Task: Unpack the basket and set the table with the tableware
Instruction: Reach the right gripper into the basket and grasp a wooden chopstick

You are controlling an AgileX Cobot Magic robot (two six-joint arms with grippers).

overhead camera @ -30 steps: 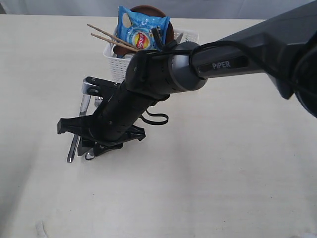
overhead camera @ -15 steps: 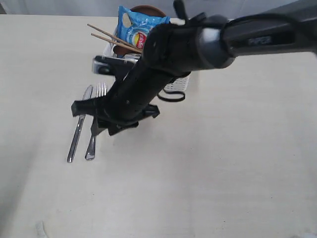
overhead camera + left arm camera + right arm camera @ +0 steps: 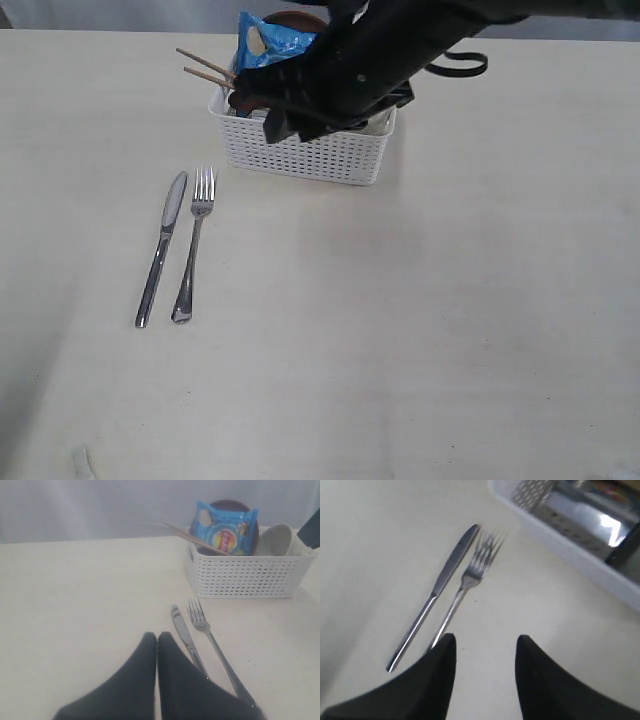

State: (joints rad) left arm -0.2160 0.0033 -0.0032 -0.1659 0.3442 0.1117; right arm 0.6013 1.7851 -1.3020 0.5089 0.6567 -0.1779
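Two robot arms at a cream desk (image 3: 480, 330), the right one reaching over a white basket (image 3: 310, 160) of tableware.
The basket sat at the desk's far side with the right arm directly above it; the right tool (image 3: 485, 650) was open and empty, jaws apart. The left tool (image 3: 156, 640), pinched shut on nothing, sat well apart from the basket, so the right arm was clearly nearer. Inside stood a pale bowl (image 3: 274, 540) and a blue snack packet (image 3: 226, 527). A knife (image 3: 160, 250) and fork (image 3: 192, 245) lay parallel on the desk, left of the basket, handles toward the left tool. Thin chopsticks (image 3: 208, 70) jutted over the basket's left rim, long axis pointing left.
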